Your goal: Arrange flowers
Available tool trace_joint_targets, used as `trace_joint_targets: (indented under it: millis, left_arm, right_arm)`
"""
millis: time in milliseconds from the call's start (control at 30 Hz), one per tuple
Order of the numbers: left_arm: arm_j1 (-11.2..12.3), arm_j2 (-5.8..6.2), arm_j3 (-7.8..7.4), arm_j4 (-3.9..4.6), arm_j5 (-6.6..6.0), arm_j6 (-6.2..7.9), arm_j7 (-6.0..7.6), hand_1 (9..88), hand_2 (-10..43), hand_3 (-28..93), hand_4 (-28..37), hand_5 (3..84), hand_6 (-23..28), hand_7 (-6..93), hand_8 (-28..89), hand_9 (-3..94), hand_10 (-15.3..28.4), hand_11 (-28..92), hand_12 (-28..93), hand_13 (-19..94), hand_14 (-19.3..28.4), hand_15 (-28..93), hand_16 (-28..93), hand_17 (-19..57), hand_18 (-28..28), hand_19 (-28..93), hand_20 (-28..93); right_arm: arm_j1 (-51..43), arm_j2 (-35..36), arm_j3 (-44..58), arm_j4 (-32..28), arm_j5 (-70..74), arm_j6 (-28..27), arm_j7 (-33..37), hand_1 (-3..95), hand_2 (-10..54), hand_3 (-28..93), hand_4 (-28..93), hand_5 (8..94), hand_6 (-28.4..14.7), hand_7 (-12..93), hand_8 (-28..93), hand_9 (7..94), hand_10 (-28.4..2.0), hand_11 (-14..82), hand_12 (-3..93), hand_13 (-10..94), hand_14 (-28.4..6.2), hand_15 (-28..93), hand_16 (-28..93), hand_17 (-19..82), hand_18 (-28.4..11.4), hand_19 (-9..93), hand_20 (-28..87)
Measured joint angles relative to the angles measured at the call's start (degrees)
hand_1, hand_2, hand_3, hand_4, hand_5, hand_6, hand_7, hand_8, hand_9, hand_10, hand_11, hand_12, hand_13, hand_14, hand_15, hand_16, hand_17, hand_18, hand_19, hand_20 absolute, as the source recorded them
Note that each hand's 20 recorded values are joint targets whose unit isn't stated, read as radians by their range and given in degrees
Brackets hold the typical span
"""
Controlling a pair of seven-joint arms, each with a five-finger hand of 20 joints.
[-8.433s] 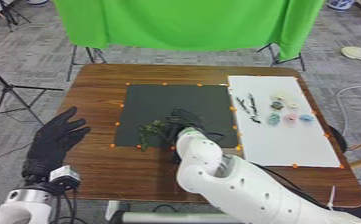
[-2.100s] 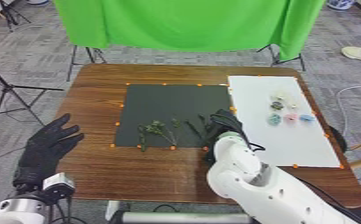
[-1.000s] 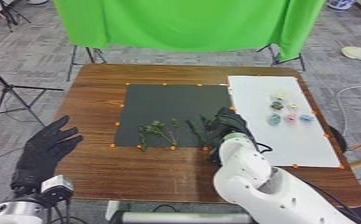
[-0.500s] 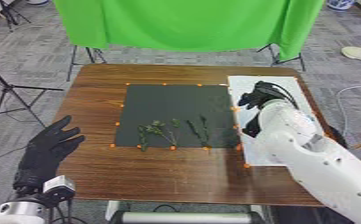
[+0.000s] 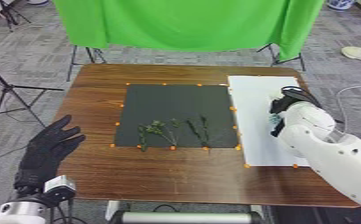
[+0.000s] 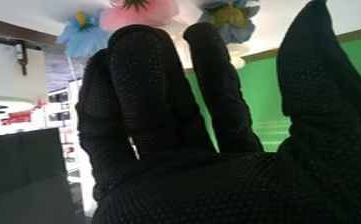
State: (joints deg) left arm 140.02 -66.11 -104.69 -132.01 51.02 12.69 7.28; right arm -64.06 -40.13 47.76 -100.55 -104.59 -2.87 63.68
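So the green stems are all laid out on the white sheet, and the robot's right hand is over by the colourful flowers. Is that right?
Not quite: the head view shows the green stems on the dark sheet. The rest is right: the right hand is by the colourful flowers.

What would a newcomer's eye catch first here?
Probably the bright green cloth hanging beyond the table. Then the black-gloved right hand over the white sheet, with a pink flower and blue ones near its fingers in the right wrist view. Green stems lie on the dark mat.
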Motion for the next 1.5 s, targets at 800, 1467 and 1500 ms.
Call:
trace_joint_targets:
  millis: [800,1467,1500]
  left_arm:
    - [-1.3,-0.17,0.28,0.32,0.03,-0.16,-0.41,23.7,5.1,81,-21.4,34.5,8.6,15.6,-10,34.3,20.2,29,10,25,26.7,53,-10,-11.4,23.6,57,4]
    - [-1.9,-0.17,0.63,0.52,0.03,-0.27,-0.60,23.8,5.1,81,-21.6,34.6,8.7,15.5,-11,34.3,20.2,29,10,25,26.6,53,-10,-11.4,23.5,57,4]
    - [-1.9,-0.17,0.63,0.52,0.03,-0.27,-0.60,23.8,5.1,81,-21.5,34.6,8.6,15.6,-11,34.3,20.2,30,10,25,26.6,53,-10,-11.5,23.5,57,4]
  right_arm:
    - [-0.4,-2.1,-1.8,0.5,0.1,-1.0,1.6,32.4,-8.8,90,-25,59.7,-7.3,22,-14,61.5,-22.2,23.3,13.7,68,-14.4,78,10,34,-28.4,93,25]
    - [0.6,-1.7,-6.1,0.3,-2.7,3.0,2.4,48.7,-9.5,80,-28,70.6,-4.4,30,-2,82.5,-12.4,18.7,24.9,78,-8.5,72,15,39,-27.6,93,31]
    - [0.6,-1.7,-6.3,0.4,-2.8,3.5,2.4,49.8,-9.5,80,-28,71.0,-4.3,30,-2,84.4,-11.7,16.4,27.1,78,-8.3,72,15,39,-27.5,93,31]
